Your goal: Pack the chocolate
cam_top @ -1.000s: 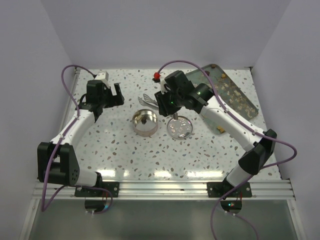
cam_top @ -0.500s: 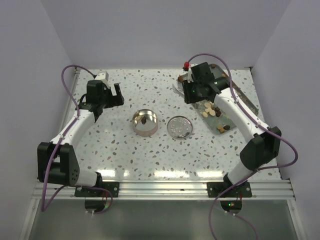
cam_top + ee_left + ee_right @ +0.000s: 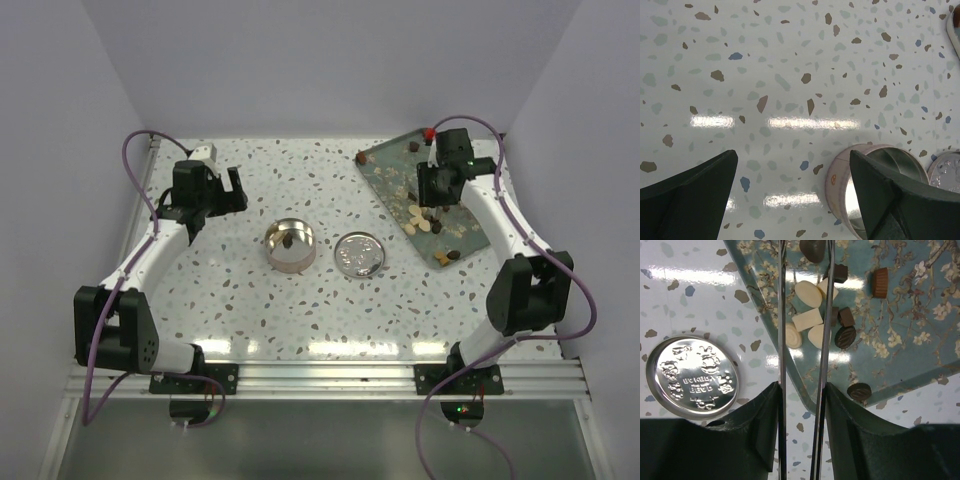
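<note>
The chocolate (image 3: 808, 292) is several tan and dark lumps on a floral teal tray (image 3: 910, 340), also seen from above (image 3: 420, 218). My right gripper (image 3: 801, 387) is shut on thin metal tongs (image 3: 781, 340). The tongs' two arms stand apart above the pale pieces. In the top view the right gripper (image 3: 438, 188) hangs over the tray (image 3: 385, 168). A round metal tin (image 3: 290, 244) holds one dark lump (image 3: 288, 241). Its lid (image 3: 359, 254) lies beside it. My left gripper (image 3: 792, 155) is open and empty, just left of the tin (image 3: 875, 165).
The embossed lid (image 3: 692, 377) lies left of the tray's near corner. One dark piece (image 3: 859, 390) sits alone near the tray's rim. White walls close in the back and both sides. The left gripper (image 3: 228, 190) is at the back left.
My right arm has swung with the tongs from above the lid to the right and back, over the tray. The left arm has not moved.
</note>
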Controlling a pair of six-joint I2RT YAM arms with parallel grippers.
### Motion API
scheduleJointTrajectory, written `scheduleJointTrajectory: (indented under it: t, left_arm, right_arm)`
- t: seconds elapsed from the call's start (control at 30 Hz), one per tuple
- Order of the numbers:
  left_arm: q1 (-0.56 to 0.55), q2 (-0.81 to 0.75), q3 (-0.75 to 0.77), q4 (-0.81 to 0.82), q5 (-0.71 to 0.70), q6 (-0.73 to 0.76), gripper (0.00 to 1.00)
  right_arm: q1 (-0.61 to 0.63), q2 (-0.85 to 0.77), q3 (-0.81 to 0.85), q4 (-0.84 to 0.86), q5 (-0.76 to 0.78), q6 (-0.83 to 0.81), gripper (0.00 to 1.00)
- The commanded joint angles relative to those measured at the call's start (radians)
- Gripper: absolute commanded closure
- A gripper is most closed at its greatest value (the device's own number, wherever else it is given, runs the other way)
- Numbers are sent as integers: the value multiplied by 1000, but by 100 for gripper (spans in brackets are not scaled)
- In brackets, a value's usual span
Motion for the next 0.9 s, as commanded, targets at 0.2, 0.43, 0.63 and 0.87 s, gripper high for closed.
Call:
scheduleJointTrajectory:
  t: [0.2, 0.43, 0.63, 0.87]
  left_arm:
    - [-6, -36, 29, 11, 8, 8, 0]
    - [-6, -34, 17, 12, 8, 5, 0]
    - [-6, -36, 7, 15, 8, 2, 0]
    - [-6, -43, -8, 20, 5, 1, 0]
  right_arm:
    - [-9, -15, -32, 61, 22, -19, 57]
    - [-10, -24, -61, 59, 32, -16, 56]
    - [-10, -19, -79, 58, 19, -15, 56]
    - [-9, -10, -81, 58, 9, -15, 61]
